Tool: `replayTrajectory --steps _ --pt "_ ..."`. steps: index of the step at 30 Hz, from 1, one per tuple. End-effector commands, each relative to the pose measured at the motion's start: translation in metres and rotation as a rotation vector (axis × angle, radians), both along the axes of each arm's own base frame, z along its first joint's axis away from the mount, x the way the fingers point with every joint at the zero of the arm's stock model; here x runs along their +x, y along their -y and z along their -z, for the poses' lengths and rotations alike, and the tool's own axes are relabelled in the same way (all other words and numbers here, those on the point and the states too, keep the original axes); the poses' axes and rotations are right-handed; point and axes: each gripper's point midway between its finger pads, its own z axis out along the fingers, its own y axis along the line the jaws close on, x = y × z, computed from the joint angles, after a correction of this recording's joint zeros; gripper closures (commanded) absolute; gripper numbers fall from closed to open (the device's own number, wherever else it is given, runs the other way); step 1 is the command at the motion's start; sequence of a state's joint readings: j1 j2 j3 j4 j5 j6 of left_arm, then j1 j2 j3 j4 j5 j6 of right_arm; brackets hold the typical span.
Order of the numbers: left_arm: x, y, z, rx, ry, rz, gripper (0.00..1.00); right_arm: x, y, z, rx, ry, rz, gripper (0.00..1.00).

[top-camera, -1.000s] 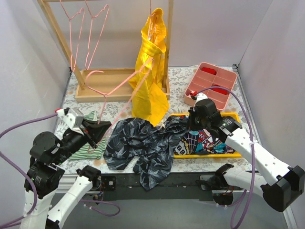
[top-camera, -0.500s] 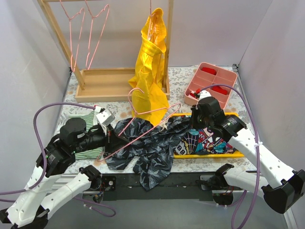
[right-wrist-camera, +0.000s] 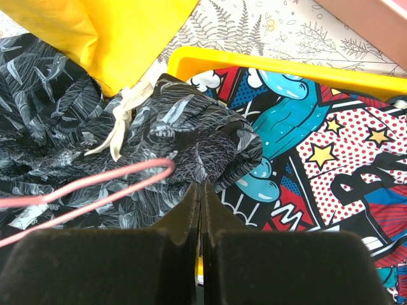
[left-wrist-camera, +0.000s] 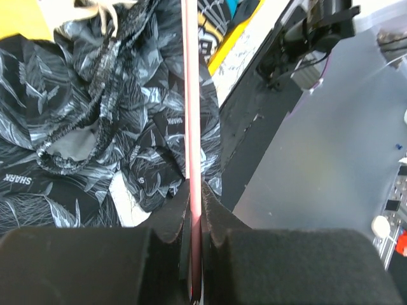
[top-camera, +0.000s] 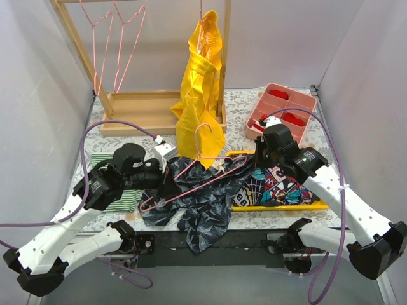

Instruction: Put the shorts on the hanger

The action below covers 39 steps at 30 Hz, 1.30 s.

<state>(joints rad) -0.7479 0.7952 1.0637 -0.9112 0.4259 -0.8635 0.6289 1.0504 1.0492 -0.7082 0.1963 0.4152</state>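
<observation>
The shorts (top-camera: pixel 191 197) lie crumpled at the table's front middle, dark with a pale leaf print, and one edge overlaps the yellow tray. Their white drawstring (right-wrist-camera: pixel 121 124) shows in the right wrist view. My left gripper (top-camera: pixel 166 181) is shut on the pink wire hanger (top-camera: pixel 191 185), which lies slanted just over the shorts with its hook toward the yellow garment. In the left wrist view the hanger wire (left-wrist-camera: pixel 191 95) runs straight out from my left gripper (left-wrist-camera: pixel 195 187) above the shorts (left-wrist-camera: pixel 82 127). My right gripper (top-camera: pixel 261 160) (right-wrist-camera: pixel 201 185) is shut, tips at the shorts' edge (right-wrist-camera: pixel 191 127), near the hanger's corner (right-wrist-camera: pixel 95 180).
A yellow garment (top-camera: pixel 200 89) hangs from the wooden rack (top-camera: pixel 140 114), with more pink hangers (top-camera: pixel 121 44) at its left. A yellow tray (top-camera: pixel 286 206) holds a comic-print cloth (top-camera: pixel 273 187). A pink compartment box (top-camera: pixel 283 111) sits back right, and a green-striped cloth (top-camera: pixel 117 197) lies front left.
My left arm has swung right from the table's left side, carrying the hanger over the shorts. My right gripper has stayed near the tray's left end, still shut.
</observation>
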Motion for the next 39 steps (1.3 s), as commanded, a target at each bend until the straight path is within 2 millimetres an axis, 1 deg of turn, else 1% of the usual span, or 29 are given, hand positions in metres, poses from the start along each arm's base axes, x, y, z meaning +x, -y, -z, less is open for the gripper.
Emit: replayTrajectory --steps 1,5,7,9,12,18,27,29,38,39 --pt "0.003 0.003 -0.01 0.005 0.031 0.006 1.0 0.006 -0.003 -0.015 0.019 0.033 0.008 0.99" --pt "0.006 0.007 -0.01 0.018 0.025 0.015 1.0 0.008 -0.003 -0.014 0.017 0.033 0.012 0.99" --pt "0.006 0.007 -0.014 0.015 0.036 0.018 1.0 0.008 -0.002 -0.013 0.009 0.033 0.016 0.99" --pt "0.005 0.008 -0.023 -0.003 0.053 0.026 1.0 0.011 -0.002 -0.014 0.003 0.033 0.02 0.99" --pt "0.002 0.006 -0.023 0.001 0.05 0.031 1.0 0.014 -0.002 -0.009 -0.017 0.026 0.025 0.99" --pt "-0.001 0.003 -0.013 0.012 0.031 0.026 1.0 0.021 -0.002 -0.006 -0.039 0.029 0.037 0.99" --pt "-0.003 0.009 -0.009 0.016 0.008 0.053 1.0 0.028 -0.006 -0.008 -0.046 0.028 0.038 0.99" --pt "0.001 0.009 -0.005 0.037 0.005 0.037 1.0 0.028 -0.006 -0.009 -0.046 0.028 0.036 0.99" --pt "0.013 0.015 -0.001 0.063 0.016 0.016 1.0 0.023 -0.007 -0.013 -0.031 0.03 0.017 0.99" --pt "0.017 0.016 0.0 0.069 0.025 0.001 1.0 0.022 -0.008 -0.013 -0.028 0.027 0.006 0.99"
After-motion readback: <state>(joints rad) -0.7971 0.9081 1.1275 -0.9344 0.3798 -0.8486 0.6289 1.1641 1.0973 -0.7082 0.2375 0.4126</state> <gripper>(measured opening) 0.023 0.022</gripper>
